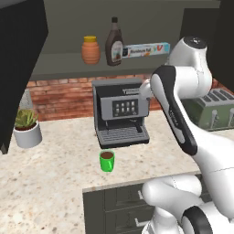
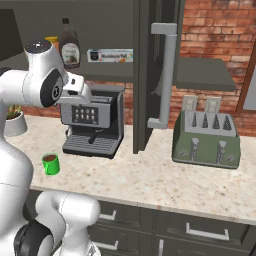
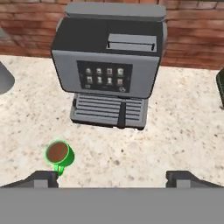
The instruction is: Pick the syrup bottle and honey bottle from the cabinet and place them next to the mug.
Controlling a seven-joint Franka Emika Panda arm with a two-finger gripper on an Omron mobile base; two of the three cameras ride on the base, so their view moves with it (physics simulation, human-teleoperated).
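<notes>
1. Gripper point(image 3: 112, 178) hung released, jaws wide, above the counter point(image 3: 183, 131).
2. Mug point(image 3: 60, 154) sat at its ten o'clock, before the coffee machine point(image 3: 109, 65).
3. Syrup bottle point(image 1: 114, 42) and honey bottle point(image 1: 90, 50) stood in the cabinet point(image 1: 59, 61), seemingly well above.

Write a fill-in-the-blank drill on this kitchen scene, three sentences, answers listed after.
1. The syrup bottle and honey bottle stand on the ____ shelf.
2. The green mug sits on the counter in front of the ____ machine.
3. The tool hangs above the counter with its jaws ____.

Answers: cabinet; coffee; open
</notes>
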